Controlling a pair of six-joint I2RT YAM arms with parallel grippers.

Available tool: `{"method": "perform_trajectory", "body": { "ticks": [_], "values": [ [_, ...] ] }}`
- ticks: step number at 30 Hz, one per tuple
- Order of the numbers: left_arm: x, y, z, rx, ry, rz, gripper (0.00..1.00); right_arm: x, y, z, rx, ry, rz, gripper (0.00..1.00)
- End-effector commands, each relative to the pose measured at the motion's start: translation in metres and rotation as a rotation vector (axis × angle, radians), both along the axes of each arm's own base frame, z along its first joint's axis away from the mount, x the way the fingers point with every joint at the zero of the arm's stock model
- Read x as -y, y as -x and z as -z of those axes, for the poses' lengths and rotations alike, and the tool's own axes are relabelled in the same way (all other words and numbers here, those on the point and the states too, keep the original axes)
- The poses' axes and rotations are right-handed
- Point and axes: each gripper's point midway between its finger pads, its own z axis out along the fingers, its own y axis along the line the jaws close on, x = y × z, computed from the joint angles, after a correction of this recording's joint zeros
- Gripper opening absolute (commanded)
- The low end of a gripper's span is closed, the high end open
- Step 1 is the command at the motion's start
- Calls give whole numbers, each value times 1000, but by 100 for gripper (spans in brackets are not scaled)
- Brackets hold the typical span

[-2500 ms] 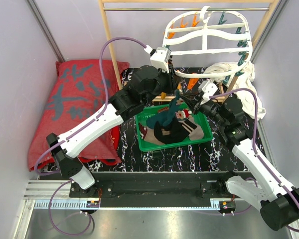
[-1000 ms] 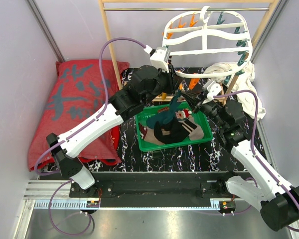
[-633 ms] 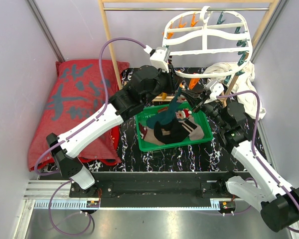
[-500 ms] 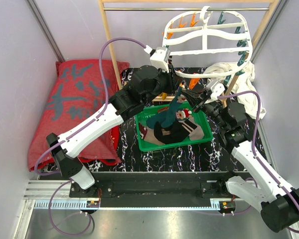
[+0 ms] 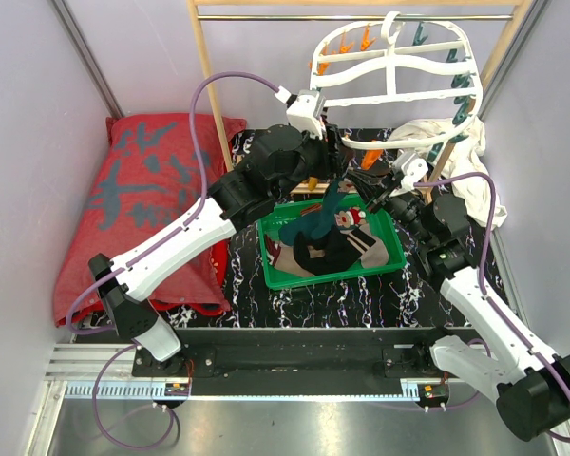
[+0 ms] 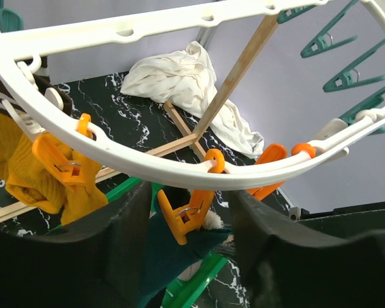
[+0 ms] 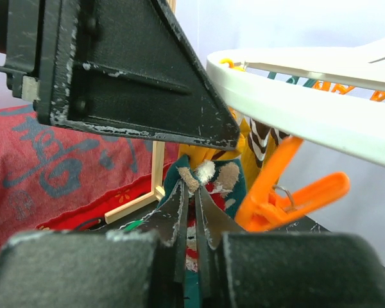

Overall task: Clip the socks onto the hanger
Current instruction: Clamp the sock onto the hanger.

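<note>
The white hanger [image 5: 389,66] hangs at the back right. My right gripper [image 5: 369,198] is shut on the top edge of the dark teal sock [image 5: 325,204] and holds it up under the hanger's lower rim [image 7: 308,109], pinched between its fingers [image 7: 194,192]. My left gripper [image 6: 189,199] is open, its jaws standing either side of an orange peg [image 6: 186,215] on the rim, with gaps on both sides. The peg's tip touches the teal sock [image 6: 173,256]. A mustard sock [image 6: 19,167] hangs clipped to its left. Other socks lie in the green tray [image 5: 275,275].
A red cushion [image 5: 142,209] lies at the left. The wooden rack's post [image 5: 214,95] stands behind my left arm. A white cloth [image 5: 456,161] is heaped at the back right. Teal pegs [image 6: 346,70] line the hanger's right side.
My right gripper has lifted the teal sock's top up and back to the hanger's lower rim. My left gripper stayed at the rim, and the hanger shifted slightly.
</note>
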Motion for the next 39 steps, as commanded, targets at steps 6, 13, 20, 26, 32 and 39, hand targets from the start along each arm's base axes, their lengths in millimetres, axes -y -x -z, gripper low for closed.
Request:
{"method": "perform_trajectory", "body": {
  "ticks": [6, 13, 20, 26, 32, 39],
  "values": [
    [-10, -1, -38, 82, 66, -24, 65, 1, 4, -33, 83, -50, 1, 26],
    [-18, -17, -32, 80, 52, -68, 59, 25, 4, -3, 13, -68, 127, 52],
    [-22, -25, -30, 85, 46, -83, 60, 53, 1, 27, -18, -104, 272, 54],
    [-22, -22, -31, 82, 57, -74, 59, 40, -3, 12, 66, -168, 208, 55],
    [-24, -18, -34, 85, 66, -65, 60, 25, -12, -4, 111, -204, 142, 57],
    [-25, -14, -37, 86, 78, -53, 60, 30, -27, -12, 133, -237, 198, 57]
  ]
}}
